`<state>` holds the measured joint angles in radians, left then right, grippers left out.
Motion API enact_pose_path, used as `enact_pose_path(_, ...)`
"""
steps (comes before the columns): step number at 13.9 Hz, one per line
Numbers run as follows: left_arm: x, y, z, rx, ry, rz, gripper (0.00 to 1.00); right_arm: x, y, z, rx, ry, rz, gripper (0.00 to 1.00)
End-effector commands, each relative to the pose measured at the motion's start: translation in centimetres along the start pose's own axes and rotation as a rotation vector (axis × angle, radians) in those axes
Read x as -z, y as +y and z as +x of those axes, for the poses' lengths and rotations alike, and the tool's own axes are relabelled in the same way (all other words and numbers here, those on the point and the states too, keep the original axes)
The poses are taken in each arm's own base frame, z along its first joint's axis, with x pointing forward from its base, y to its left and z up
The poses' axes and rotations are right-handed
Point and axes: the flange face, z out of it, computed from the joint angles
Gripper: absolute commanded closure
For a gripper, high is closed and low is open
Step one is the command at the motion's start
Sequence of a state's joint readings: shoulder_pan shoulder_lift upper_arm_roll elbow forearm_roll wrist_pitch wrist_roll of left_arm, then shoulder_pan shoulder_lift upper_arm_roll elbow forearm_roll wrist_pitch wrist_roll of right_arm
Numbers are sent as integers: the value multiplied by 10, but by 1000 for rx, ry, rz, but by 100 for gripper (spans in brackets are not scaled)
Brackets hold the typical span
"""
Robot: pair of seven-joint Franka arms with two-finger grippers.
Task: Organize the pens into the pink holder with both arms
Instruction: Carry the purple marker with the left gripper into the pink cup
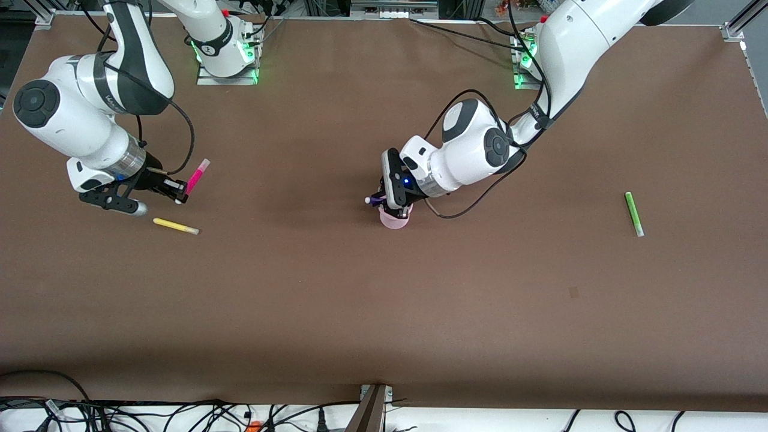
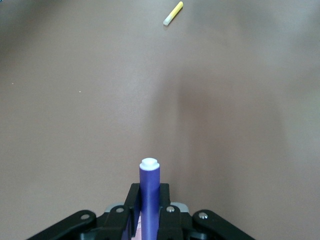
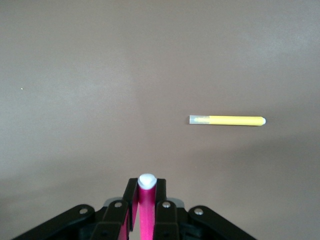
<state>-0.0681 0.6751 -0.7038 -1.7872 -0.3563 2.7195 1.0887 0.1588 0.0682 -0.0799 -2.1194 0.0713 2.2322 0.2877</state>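
Observation:
My left gripper (image 1: 393, 207) is shut on the purple pen (image 1: 375, 198) right over the pink holder (image 1: 394, 218), which stands mid-table. The pen lies tilted, its white end toward the right arm's end of the table. I cannot tell whether its other end is inside the holder. In the left wrist view the purple pen (image 2: 149, 192) sits between the closed fingers of the left gripper (image 2: 148, 187). My right gripper (image 1: 180, 193) is shut on the magenta pen (image 1: 197, 174) and holds it well above the table; the right wrist view shows the magenta pen (image 3: 146, 210) in the right gripper (image 3: 146, 182).
The yellow pen (image 1: 175, 226) lies flat on the table close to the right gripper, nearer the front camera; it also shows in the right wrist view (image 3: 227, 120) and the left wrist view (image 2: 173, 13). The green pen (image 1: 633, 213) lies toward the left arm's end of the table.

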Motion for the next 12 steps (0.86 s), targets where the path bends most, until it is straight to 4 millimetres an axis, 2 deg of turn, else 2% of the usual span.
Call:
enact_pose_path(1,6,-2,4,-20,21,13,0,2,1,-2,-13,4,-5,100)
enact_pose_path(3,12,-6,2,-17,25,18,0,2,1,-2,-13,4,-5,100)
enact_pose_path(6,53,-11,20,-30,41,69,0,5,-5,-3,-19,11,-1,100)
enact_pose_path(9,106,-35,8,65,-6,47,0,26,-60,-8,-125,49,29,100)
enact_pose_path(12,146,-44,-14,186,-103,-27,0,53,-130,-17,-201,121,48,100)
